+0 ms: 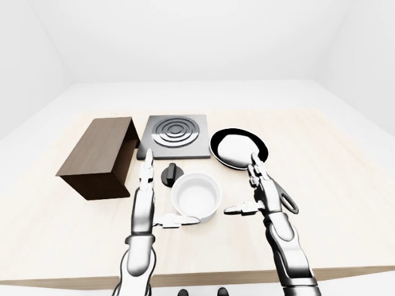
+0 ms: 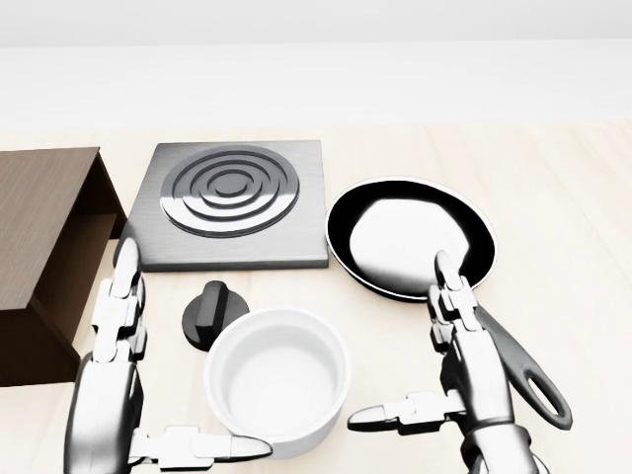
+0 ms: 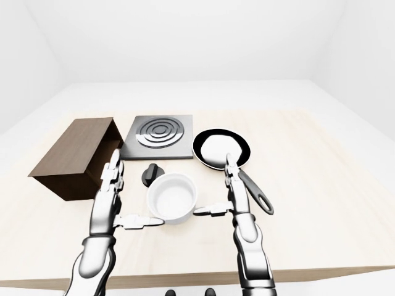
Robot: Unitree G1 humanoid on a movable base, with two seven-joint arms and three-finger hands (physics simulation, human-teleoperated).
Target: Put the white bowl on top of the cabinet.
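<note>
The white bowl [image 2: 278, 377] stands upright on the light wooden table, low in the head view, between my two hands. My left hand [image 2: 148, 395] is open to the bowl's left, fingers up and thumb reaching under the bowl's near rim. My right hand [image 2: 434, 380] is open to the bowl's right, thumb pointing at the bowl; a gap remains. The dark brown cabinet [image 1: 99, 155] lies at the left, its open side toward the stove plate.
A grey stove plate with dark rings [image 2: 229, 200] lies above the bowl. A black knob [image 2: 213, 311] sits just left of and above the bowl. A black frying pan [image 2: 410, 237] lies at the right, its handle [image 2: 518, 365] running behind my right hand.
</note>
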